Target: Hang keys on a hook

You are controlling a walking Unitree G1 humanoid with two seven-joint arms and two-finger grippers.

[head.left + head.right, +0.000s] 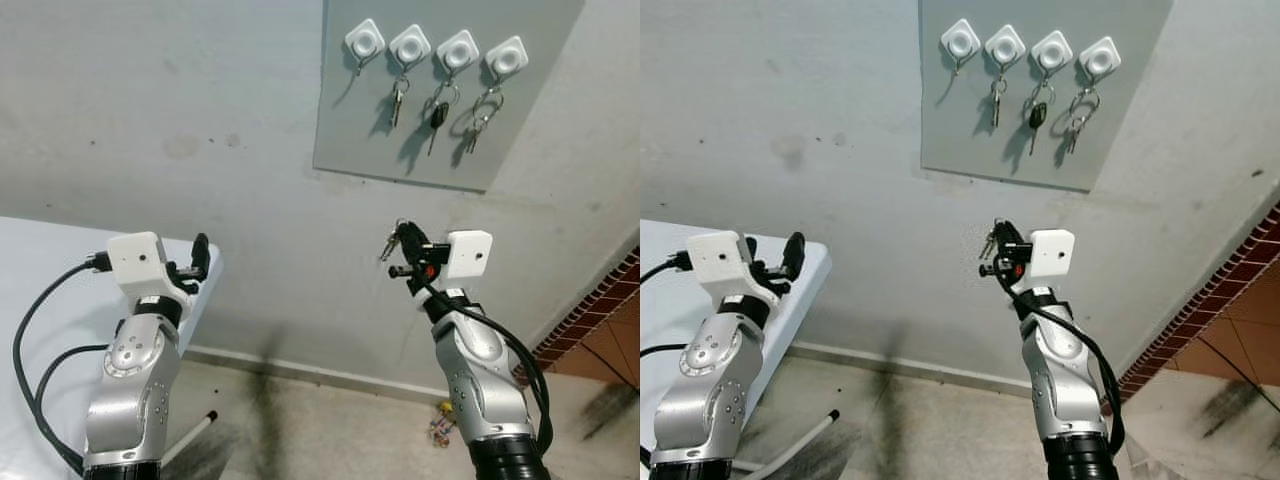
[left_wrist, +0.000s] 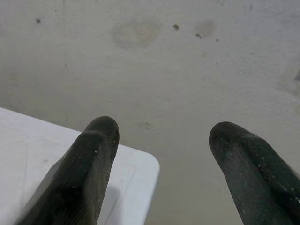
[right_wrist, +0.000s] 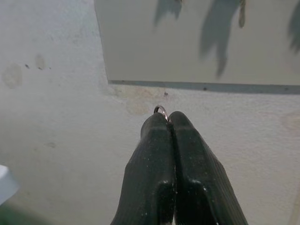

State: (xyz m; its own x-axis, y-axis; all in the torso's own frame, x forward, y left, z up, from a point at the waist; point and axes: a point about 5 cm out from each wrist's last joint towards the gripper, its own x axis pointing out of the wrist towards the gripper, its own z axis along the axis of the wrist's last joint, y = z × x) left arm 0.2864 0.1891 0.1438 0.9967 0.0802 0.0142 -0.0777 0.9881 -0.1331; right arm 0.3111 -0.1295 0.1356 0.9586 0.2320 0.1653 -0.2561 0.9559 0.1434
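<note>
A grey board (image 1: 430, 150) on the wall carries a row of white hooks. The leftmost hook (image 1: 365, 41) is bare; the other three hold key sets (image 1: 439, 110). My right gripper (image 1: 400, 243) is raised below the board, well short of the wall, shut on a bunch of keys (image 1: 389, 246) that hangs at its tips. A small ring (image 3: 161, 110) pokes out between its fingertips (image 3: 180, 122) in the right wrist view. My left gripper (image 1: 199, 256) is open with nothing in it, held above the corner of a white table (image 1: 40, 260).
The white table (image 1: 810, 275) fills the lower left beside my left arm. A plain grey wall stands ahead, with a brick edge (image 1: 595, 310) at the right. A white table leg and a small bit of litter (image 1: 440, 425) rest on the floor.
</note>
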